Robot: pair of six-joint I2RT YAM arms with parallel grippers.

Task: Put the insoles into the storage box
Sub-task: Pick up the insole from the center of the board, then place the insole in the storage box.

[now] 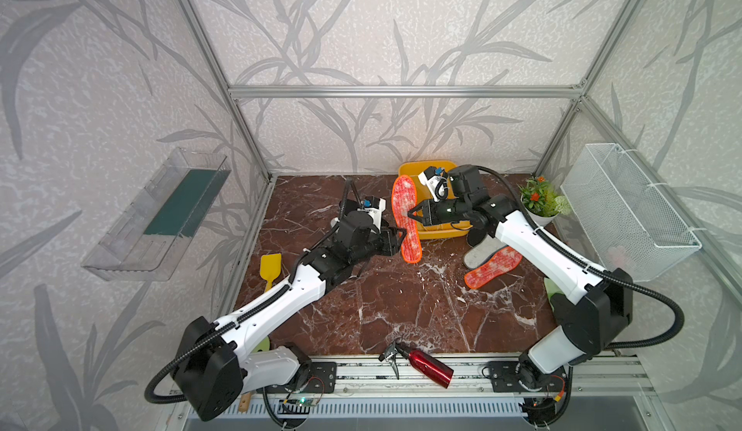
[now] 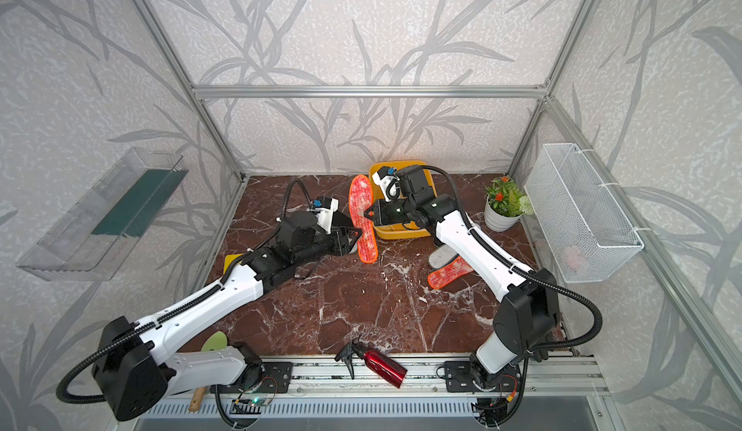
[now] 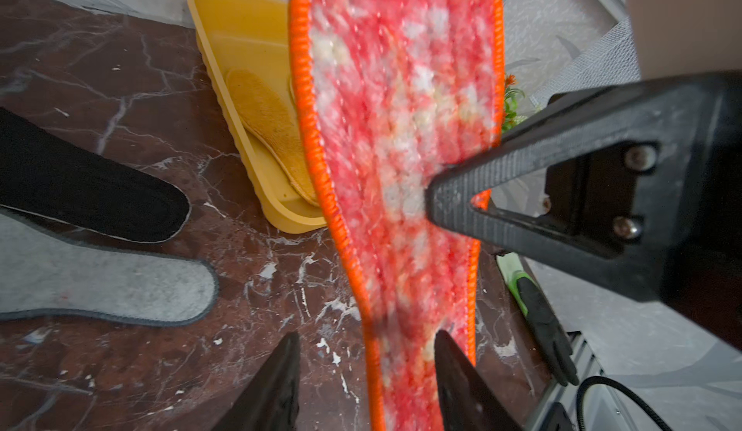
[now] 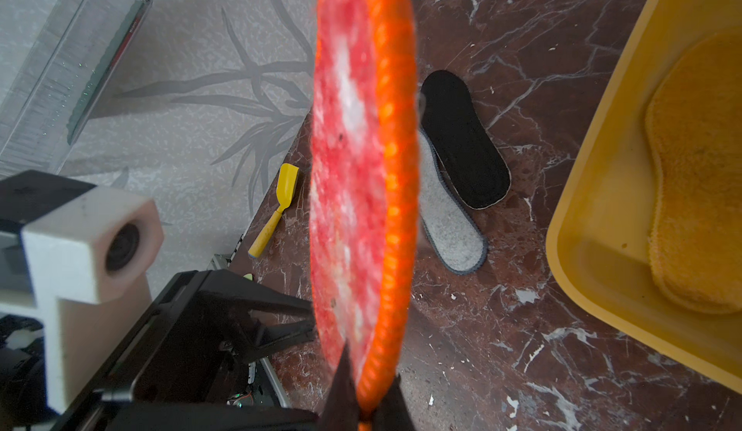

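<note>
Storage box (image 1: 409,169) at back of the table (image 1: 381,308) — plant (image 1: 540,202) to its right.

Insoles: red-orange (image 1: 403,200) (image 1: 493,267) 2; grey (image 4: 449,224) (image 1: 480,252) 2; black (image 4: 461,140) (image 1: 473,240) 2; yellow (image 4: 698,168) 2. Storage box (image 1: 425,164) 1.

Top views overhead; wrist cameras closely share insole (image 3: 401,127).

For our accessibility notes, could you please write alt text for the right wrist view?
The right pincer is shut on the edge of a red-orange mottled insole, seen nearly edge-on to the camera. Beyond it a black insole and a grey felt insole lie on the marble table; a yellow storage box holds a yellow-orange insole.
</note>
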